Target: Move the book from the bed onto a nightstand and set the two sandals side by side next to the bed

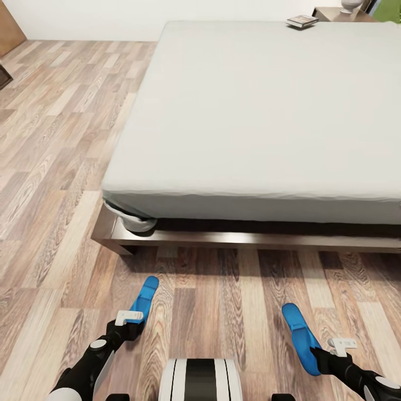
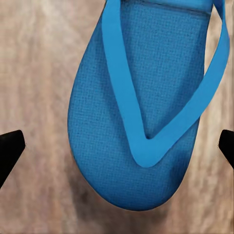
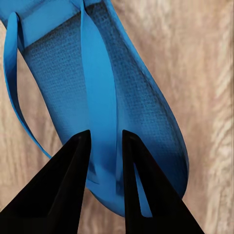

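Two bright blue sandals are near my hands in front of the bed [image 1: 262, 111]. The left sandal [image 1: 146, 298] [image 2: 141, 112] lies on the wood floor, and my left gripper [image 1: 130, 321] [image 2: 117, 144] hovers over it, open, with its fingertips [image 2: 11, 146] spread wide on either side. My right gripper [image 1: 326, 353] [image 3: 105, 146] is shut on the strap of the right sandal [image 1: 298, 334] [image 3: 97, 92]. The book [image 1: 302, 21] rests on the far edge of the mattress. Just beyond it stands a nightstand [image 1: 329, 13].
The bed's dark wooden platform frame [image 1: 223, 239] juts out low along the floor ahead of me. A white rounded object [image 1: 350, 5] sits on the nightstand. Open plank floor [image 1: 55, 139] runs along the bed's left side. My white base [image 1: 200, 379] shows below.
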Tool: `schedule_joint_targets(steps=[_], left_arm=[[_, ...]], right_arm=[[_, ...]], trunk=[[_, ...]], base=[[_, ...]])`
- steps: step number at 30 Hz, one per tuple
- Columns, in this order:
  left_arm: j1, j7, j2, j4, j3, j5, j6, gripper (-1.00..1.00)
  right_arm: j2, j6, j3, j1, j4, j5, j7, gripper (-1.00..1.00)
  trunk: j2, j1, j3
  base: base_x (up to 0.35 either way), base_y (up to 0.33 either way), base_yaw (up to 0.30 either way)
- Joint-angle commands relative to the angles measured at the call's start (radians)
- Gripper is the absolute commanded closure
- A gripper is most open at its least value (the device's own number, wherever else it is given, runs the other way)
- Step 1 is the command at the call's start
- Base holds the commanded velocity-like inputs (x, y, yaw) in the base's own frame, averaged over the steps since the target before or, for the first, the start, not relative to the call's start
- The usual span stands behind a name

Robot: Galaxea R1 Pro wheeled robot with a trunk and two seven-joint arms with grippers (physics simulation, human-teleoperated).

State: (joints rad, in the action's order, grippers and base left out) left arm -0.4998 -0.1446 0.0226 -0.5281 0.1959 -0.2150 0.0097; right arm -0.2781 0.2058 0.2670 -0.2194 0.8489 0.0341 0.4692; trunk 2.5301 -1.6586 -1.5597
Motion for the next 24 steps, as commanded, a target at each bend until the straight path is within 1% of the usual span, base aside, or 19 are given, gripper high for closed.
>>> schedule_joint_targets(steps=[1, 11, 16, 20, 21, 22, 23, 24], left_arm=[[0.0, -0.009, -0.001, -0.001, 0.008, -0.011, 0.001, -1.0], [0.0, -0.01, -0.001, -0.001, 0.008, -0.011, 0.002, -1.0], [0.002, -0.014, -0.001, -0.002, 0.008, -0.011, -0.007, -1.0], [0.007, -0.019, -0.001, -0.005, 0.009, -0.009, -0.125, -1.0], [0.008, -0.03, -0.001, -0.007, 0.009, -0.009, -0.146, -1.0], [0.008, -0.066, -0.001, -0.009, 0.01, -0.008, -0.165, -1.0], [0.009, -0.11, 0.001, -0.011, 0.011, -0.007, -0.171, -1.0], [0.009, -0.169, 0.002, -0.012, 0.012, -0.006, -0.175, -1.0]], right_arm=[[0.0, 0.009, 0.003, 0.0, 0.001, 0.004, 0.008, 1.0], [0.0, 0.009, 0.003, 0.0, 0.001, 0.003, 0.008, 1.0], [0.001, 0.009, 0.003, 0.0, 0.0, 0.0, 0.008, 1.0], [0.0, 0.009, 0.003, 0.0, -0.003, -0.001, 0.008, 1.0], [0.0, 0.009, 0.003, 0.0, -0.003, -0.001, 0.008, 1.0], [0.001, 0.009, 0.003, 0.0, -0.004, -0.002, 0.007, 1.0], [0.001, 0.009, 0.003, 0.0, -0.004, -0.002, 0.007, 1.0], [0.001, 0.009, 0.003, 0.0, -0.005, -0.002, 0.007, 1.0]], trunk=[[0.0, 0.001, 0.003], [-0.002, 0.005, 0.042], [-0.002, 0.005, 0.042], [-0.002, 0.005, 0.042], [-0.002, 0.005, 0.042], [-0.002, 0.005, 0.042], [-0.002, 0.005, 0.042], [-0.002, 0.005, 0.042]], base=[[0.0, 0.0, 0.0], [0.0, 0.0, 0.0], [0.0, 0.0, 0.0], [0.0, 0.0, 0.0], [0.0, 0.0, 0.0], [0.0, 0.0, 0.0], [0.0, 0.0, 0.0], [0.0, 0.0, 0.0]])
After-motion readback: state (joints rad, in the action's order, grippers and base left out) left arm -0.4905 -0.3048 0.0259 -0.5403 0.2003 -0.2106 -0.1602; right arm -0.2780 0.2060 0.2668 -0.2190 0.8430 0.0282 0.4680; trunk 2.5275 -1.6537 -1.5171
